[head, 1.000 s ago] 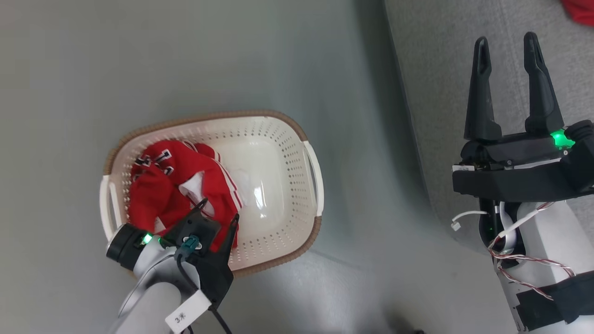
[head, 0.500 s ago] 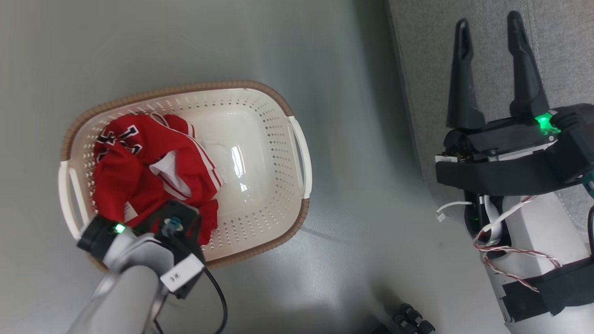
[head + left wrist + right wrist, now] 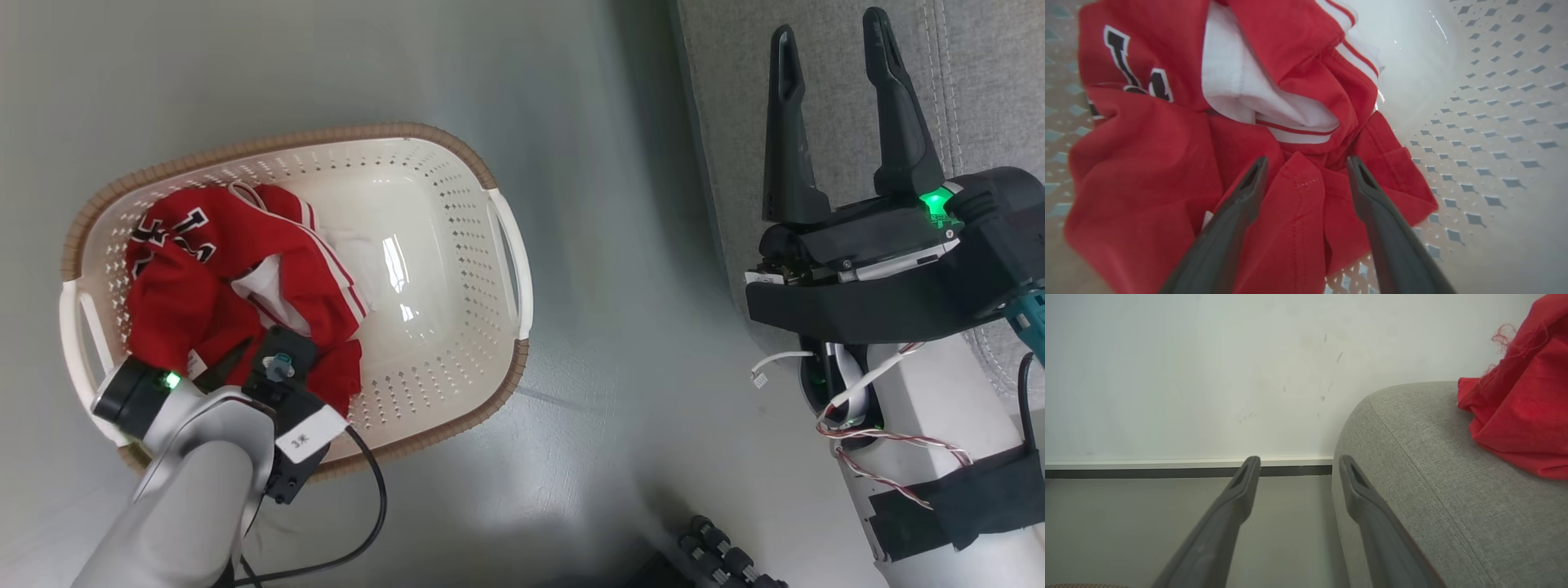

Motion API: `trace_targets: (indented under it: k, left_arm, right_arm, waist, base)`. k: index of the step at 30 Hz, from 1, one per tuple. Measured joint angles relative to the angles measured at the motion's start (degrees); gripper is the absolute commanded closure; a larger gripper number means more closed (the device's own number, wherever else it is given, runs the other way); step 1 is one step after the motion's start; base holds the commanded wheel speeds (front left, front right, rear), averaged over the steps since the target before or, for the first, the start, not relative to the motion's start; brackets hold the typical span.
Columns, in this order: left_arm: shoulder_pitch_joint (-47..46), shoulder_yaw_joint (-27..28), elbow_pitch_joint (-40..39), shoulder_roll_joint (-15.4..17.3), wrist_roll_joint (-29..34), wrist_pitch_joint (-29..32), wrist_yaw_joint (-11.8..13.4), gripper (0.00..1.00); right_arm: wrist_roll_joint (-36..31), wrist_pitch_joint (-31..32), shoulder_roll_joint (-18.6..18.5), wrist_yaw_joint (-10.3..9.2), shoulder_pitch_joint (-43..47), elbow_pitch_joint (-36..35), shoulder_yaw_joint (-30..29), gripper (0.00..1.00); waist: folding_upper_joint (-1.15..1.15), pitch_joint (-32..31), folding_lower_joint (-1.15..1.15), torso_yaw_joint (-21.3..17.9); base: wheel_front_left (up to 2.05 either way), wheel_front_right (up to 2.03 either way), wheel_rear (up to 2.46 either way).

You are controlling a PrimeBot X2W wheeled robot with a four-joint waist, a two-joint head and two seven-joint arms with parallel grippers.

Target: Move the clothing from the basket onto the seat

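Note:
The basket point(image 3: 500, 214) stands on the floor at the left, and its perforated wall point(image 3: 1494, 122) fills the right of the left wrist view. The clothing point(image 3: 184, 302) is a crumpled red jersey with dark lettering and white trim in the basket's left half, with a small white piece point(image 3: 353, 249) beside it. My left gripper point(image 3: 1306, 161) is open, its fingers straddling a red fold point(image 3: 1298, 212) of the pile. My right gripper point(image 3: 829, 24) stands open and empty over the edge of the grey seat point(image 3: 735, 90). Another red garment point(image 3: 1519, 408) lies on the seat point(image 3: 1412, 465).
Grey floor point(image 3: 604, 286) separates the basket from the seat. A black cable point(image 3: 371, 506) loops from my left wrist. Dark ridged parts point(image 3: 727, 555) show at the bottom edge. A white wall with a baseboard point(image 3: 1167, 463) stands beyond the seat's end.
The head view has shifted, so the basket sits further left and higher in the picture. My left gripper has dipped deeper into the red pile, still open. The right gripper stays open.

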Motion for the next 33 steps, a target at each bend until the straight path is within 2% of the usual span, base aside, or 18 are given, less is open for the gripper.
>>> trace_targets:
  k: [16,18,19,20,21,22,23,28,33]
  left_arm:
    - [-3.59,-3.45,6.46,-0.65,4.24,4.42,1.68,0.0]
    - [-3.72,-3.58,7.2,-0.64,4.93,4.87,1.93,0.13]
    - [-3.8,-3.77,7.46,-0.59,5.11,5.09,1.93,0.3]
    - [-3.93,-4.14,7.66,-0.53,5.5,5.13,1.93,0.51]
    - [-4.23,-4.47,7.9,-0.46,5.7,5.34,1.93,0.62]
    - [-4.54,-4.57,8.06,-0.44,5.76,5.44,1.96,0.84]
    - [-4.76,-4.57,8.18,-0.44,5.76,5.45,1.98,1.0]
    - [-4.86,-4.28,8.87,-0.97,5.24,3.74,1.92,1.0]
    - [-4.96,-2.52,8.34,-3.74,2.46,0.67,1.9,1.0]
  right_arm:
    - [-0.59,0.0,1.0,0.51,-1.09,1.22,0.37,0.0]
    - [-0.8,0.0,1.1,0.51,-1.09,1.31,0.37,0.0]
    - [-0.9,0.0,1.15,0.53,-1.09,1.32,0.37,0.0]
    - [-0.91,0.0,1.24,0.58,-1.09,1.34,0.37,0.0]
    - [-0.91,0.0,1.31,0.58,-1.09,1.37,0.37,0.0]
    - [-0.91,0.0,1.38,0.6,-1.09,1.43,0.37,0.0]
    - [-0.91,0.0,1.44,0.78,-1.09,1.48,0.37,0.0]
    - [-0.92,0.01,1.6,0.99,-1.09,2.29,-0.09,0.0]
    - [-0.99,0.0,1.66,1.0,-1.09,3.43,-0.62,0.0]
  waist:
    - [-0.01,0.87,0.0,-1.03]
    - [-0.01,0.95,0.0,-1.15]
    - [-0.01,0.99,0.0,-1.2]
    - [-0.01,1.02,-0.01,-1.26]
    - [-0.01,1.05,-0.01,-1.31]
    - [-0.01,1.07,-0.01,-1.35]
    - [-0.01,1.09,-0.01,-1.38]
    - [-0.01,0.85,-0.01,-1.38]
    - [0.0,-0.19,-0.01,-1.06]
  base:
    - [0.0,0.0,0.0]
    - [0.0,0.0,0.0]
    - [0.0,0.0,0.0]
    - [0.0,0.0,0.0]
    - [0.0,0.0,0.0]
    - [0.0,0.0,0.0]
    - [0.0,0.0,0.0]
    - [0.0,0.0,0.0]
    - [0.0,0.0,0.0]
